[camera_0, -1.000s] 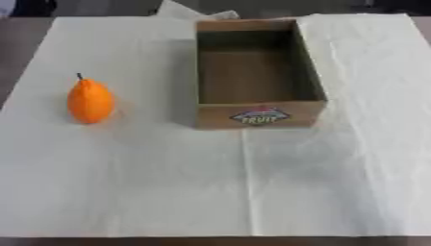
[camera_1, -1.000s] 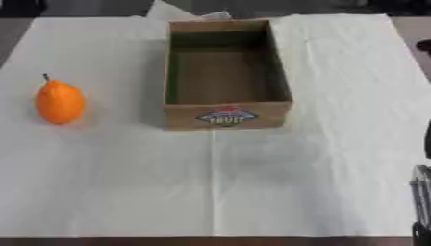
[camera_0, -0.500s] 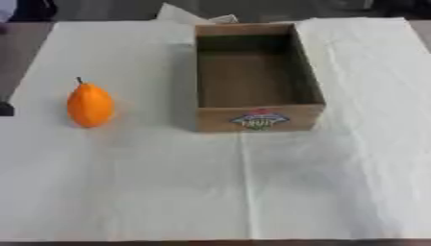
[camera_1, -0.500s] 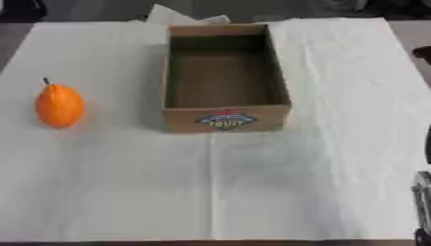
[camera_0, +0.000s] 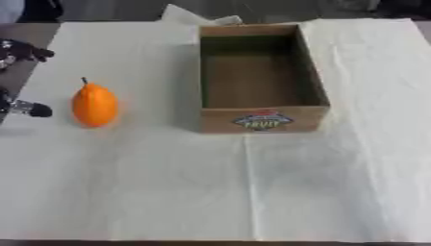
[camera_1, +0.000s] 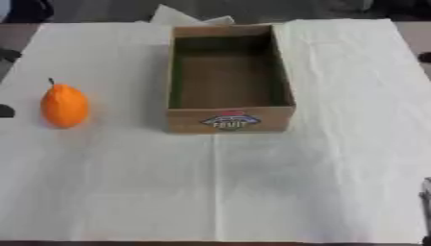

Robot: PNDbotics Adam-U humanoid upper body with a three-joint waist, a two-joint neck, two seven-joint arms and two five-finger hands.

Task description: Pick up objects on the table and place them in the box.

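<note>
An orange pear-shaped fruit (camera_0: 94, 105) with a short dark stem stands upright on the white cloth, left of the box. The open cardboard box (camera_0: 262, 119), with a "fruit" label on its front wall, sits at the middle back and holds nothing I can see. My left hand (camera_0: 23, 51) comes in at the left edge. One dark fingertip (camera_0: 33, 110) is just left of the fruit and apart from it, and the upper fingers are spread well above it. It holds nothing. Only a sliver of my right hand (camera_1: 426, 194) shows at the lower right edge.
A white cloth (camera_0: 252, 192) covers the table, creased down the middle. A crumpled white sheet (camera_0: 198, 17) pokes out behind the box's far left corner. Dark shapes (camera_0: 38, 9) lie beyond the table's far left corner.
My left hand has come into view from the left edge, toward the fruit. The fruit and the box have not moved.
</note>
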